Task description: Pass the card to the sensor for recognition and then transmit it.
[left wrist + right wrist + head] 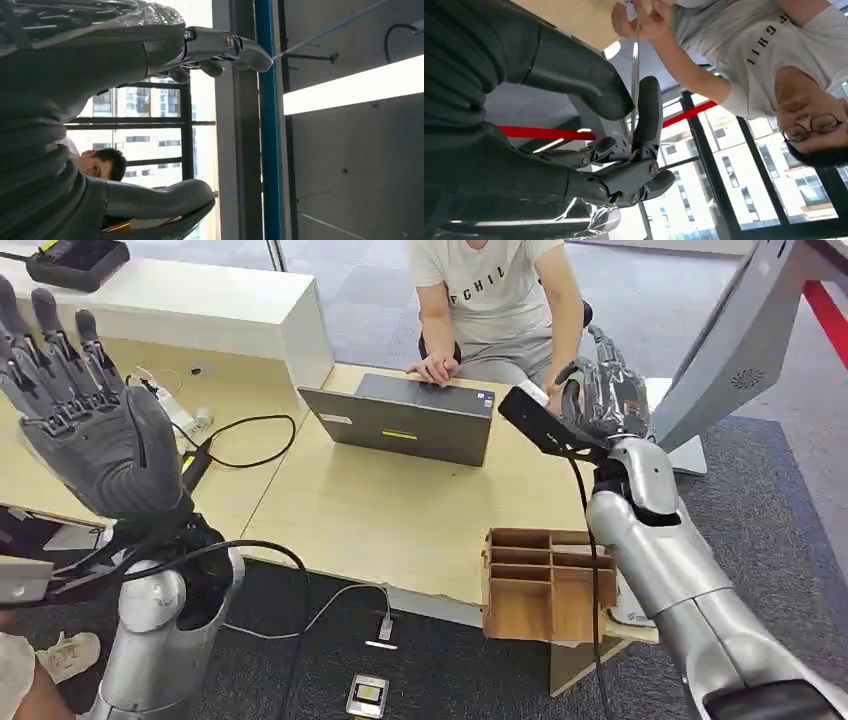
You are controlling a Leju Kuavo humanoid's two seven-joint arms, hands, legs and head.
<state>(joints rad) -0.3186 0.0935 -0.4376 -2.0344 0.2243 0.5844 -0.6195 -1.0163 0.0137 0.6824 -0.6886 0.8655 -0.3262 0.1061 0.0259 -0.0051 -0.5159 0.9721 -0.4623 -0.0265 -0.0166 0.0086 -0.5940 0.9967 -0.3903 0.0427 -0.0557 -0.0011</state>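
A thin white card (636, 60), seen edge-on, stands between the thumb (589, 85) and a dark finger (647, 110) of my right hand (624, 145), which pinches it. A person's fingers (629, 15) hold the card's other end. In the head view my right hand (608, 390) is raised over the table's far right side, by the person's forearm, and a white corner of the wrist camera mount shows beside it. My left hand (85, 410) is raised at the left with fingers spread and holds nothing (200, 50). A small grey device (367, 695) lies on the floor.
The person (495, 300) sits behind the table (400, 510) with one hand on a grey laptop (405, 422). A wooden divider box (535, 585) sits at the table's front right edge. Cables (245, 440) trail over the table. A black device (75, 262) rests on the white counter.
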